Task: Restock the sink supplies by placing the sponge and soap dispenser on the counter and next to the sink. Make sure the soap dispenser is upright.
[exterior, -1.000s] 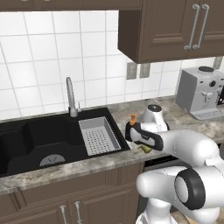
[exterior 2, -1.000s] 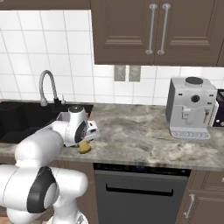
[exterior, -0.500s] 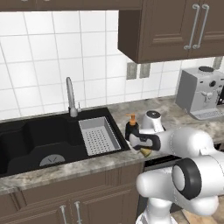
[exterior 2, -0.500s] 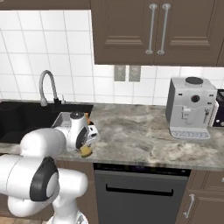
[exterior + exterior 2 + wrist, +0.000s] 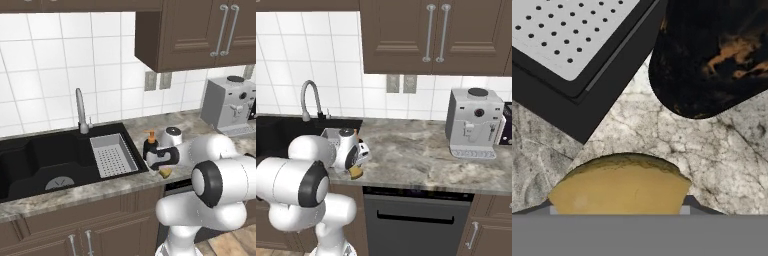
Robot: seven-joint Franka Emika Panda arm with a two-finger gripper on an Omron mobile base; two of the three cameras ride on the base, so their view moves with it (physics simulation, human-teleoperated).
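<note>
- The pincer hangs low over the desk just right of the sink, closed on the sponge; in the hand view the sponge sits between the finger tips at the bottom edge.
- Since a second ago the arm has changed its pose, keeping the sponge roughly in place beside the soap dispenser; the scenery around it has not shifted.
- The desk, grey-brown marbled stone, runs along the wall, and the right base view shows a grey coffee machine at its far right.
- The sink is black, with a grey perforated tray in its right part and a chrome faucet behind.
- The soap dispenser stands upright on the desk, just right of the sink rim and close behind the pincer; the left base view shows its orange pump, while the hand view shows its black, orange-flecked body from near.
- In the right base view the arm hides most of the dispenser, and the sponge shows below the hand.
</note>
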